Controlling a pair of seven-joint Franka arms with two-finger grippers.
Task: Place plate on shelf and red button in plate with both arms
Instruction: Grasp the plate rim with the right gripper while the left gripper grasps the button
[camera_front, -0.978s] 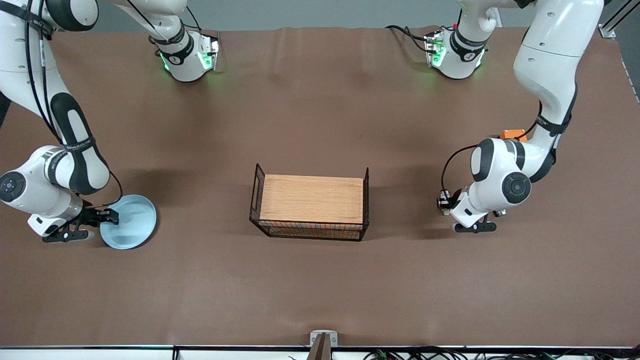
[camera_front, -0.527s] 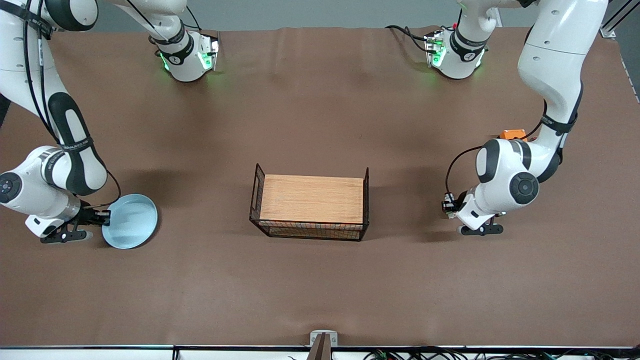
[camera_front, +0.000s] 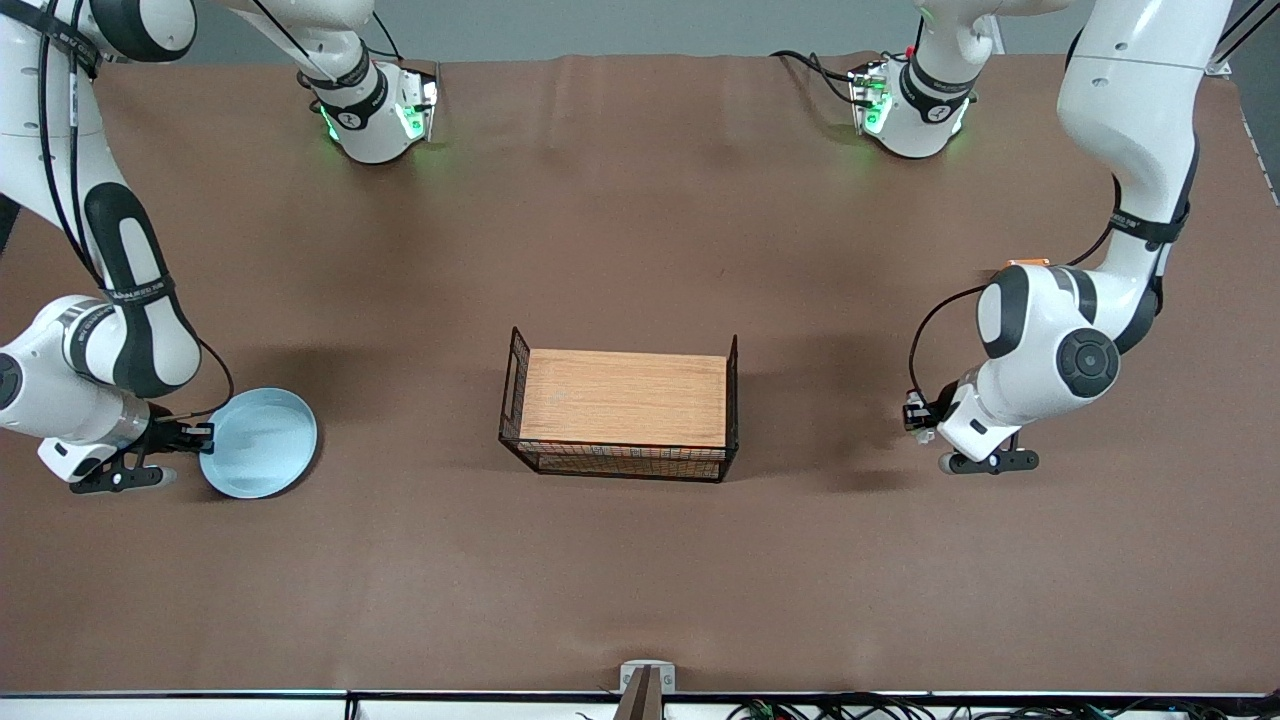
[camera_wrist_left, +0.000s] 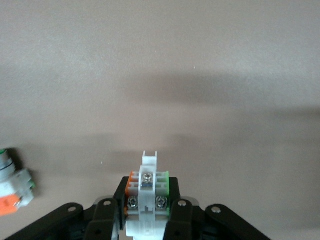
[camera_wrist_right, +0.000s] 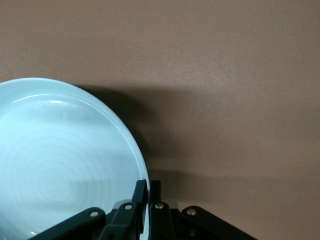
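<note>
The pale blue plate (camera_front: 262, 443) is near the right arm's end of the table; in the right wrist view (camera_wrist_right: 60, 165) a shadow lies under its rim. My right gripper (camera_front: 200, 437) is closing on the plate's rim, one finger inside and one outside (camera_wrist_right: 148, 187). My left gripper (camera_front: 925, 420) is low over the table toward the left arm's end. It is shut on the red button (camera_wrist_left: 149, 192), a small white switch part with green and orange side marks (camera_front: 916, 414).
A wire basket with a wooden top (camera_front: 625, 398) stands mid-table between the grippers. An orange box (camera_front: 1028, 263) shows partly beside the left arm. A white piece with an orange block (camera_wrist_left: 12, 182) lies on the table near the left gripper.
My left gripper has moved with the button toward the left arm's end of the table. My right arm has shifted slightly and its gripper is now closing on the plate's rim.
</note>
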